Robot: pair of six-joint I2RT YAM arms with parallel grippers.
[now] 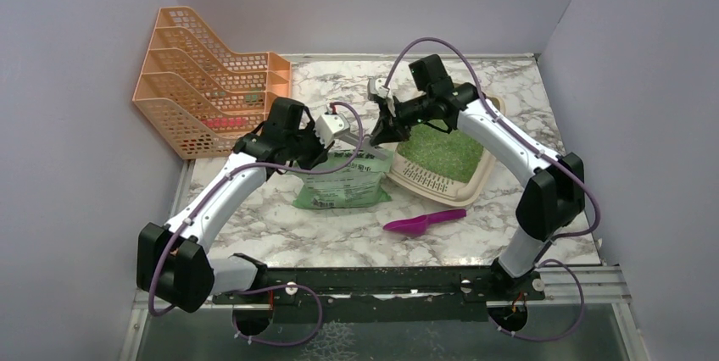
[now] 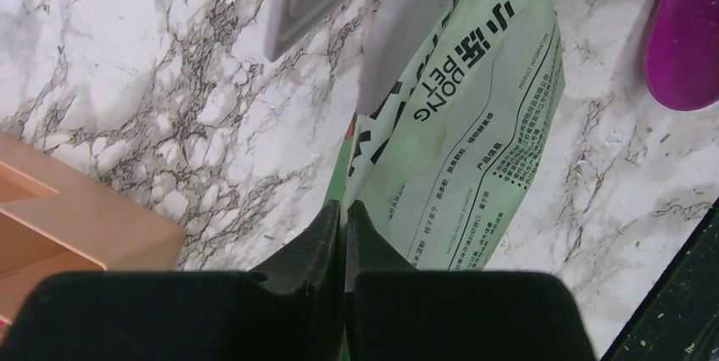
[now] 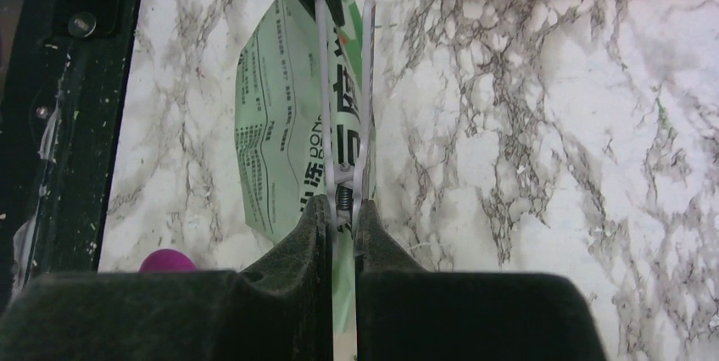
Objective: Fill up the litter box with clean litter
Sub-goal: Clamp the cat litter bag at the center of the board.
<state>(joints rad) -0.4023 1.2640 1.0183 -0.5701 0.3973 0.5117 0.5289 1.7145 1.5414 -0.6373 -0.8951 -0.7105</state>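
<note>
Behind the scoop [image 1: 424, 222], the bag [image 1: 343, 183] is held up, the left gripper [image 2: 343, 217] pinching its top edge and the right gripper [image 3: 343, 208] squeezing the clip [image 3: 366, 81] there. Holding the bag steady should be helping the clip slide off. Beyond, the box [image 1: 475, 179] is showing green litter [image 1: 441, 153].

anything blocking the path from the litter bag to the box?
Nothing visible between them: bag is right beside the litter box; the scoop lies nearer, off the path. The right hand pinches a white clip by the bag's top.
</note>
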